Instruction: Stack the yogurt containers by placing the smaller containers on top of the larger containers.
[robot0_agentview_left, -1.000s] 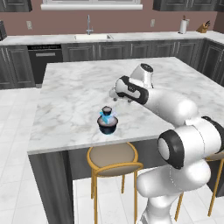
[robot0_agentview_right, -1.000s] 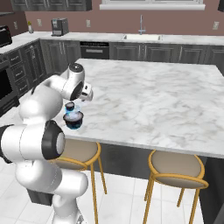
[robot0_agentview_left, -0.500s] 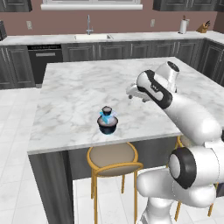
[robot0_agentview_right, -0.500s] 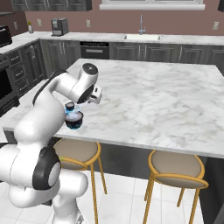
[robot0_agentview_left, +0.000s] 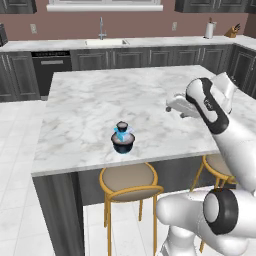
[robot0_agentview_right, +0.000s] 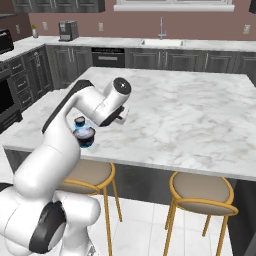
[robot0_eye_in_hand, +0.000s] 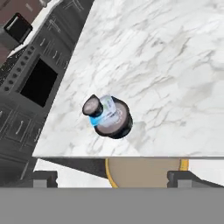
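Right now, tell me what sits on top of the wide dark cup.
The light-blue cup sits on the wide dark cup, with the tiny dark cup topping it. The wide cup's top is covered.

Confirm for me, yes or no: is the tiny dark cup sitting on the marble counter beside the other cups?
No: the tiny dark cup sits atop the light-blue cup, which rests on the wide dark cup.

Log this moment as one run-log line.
stack: tiny dark cup on light-blue cup on wide dark cup | place: island counter front edge | gripper: open, empty, clear of stack
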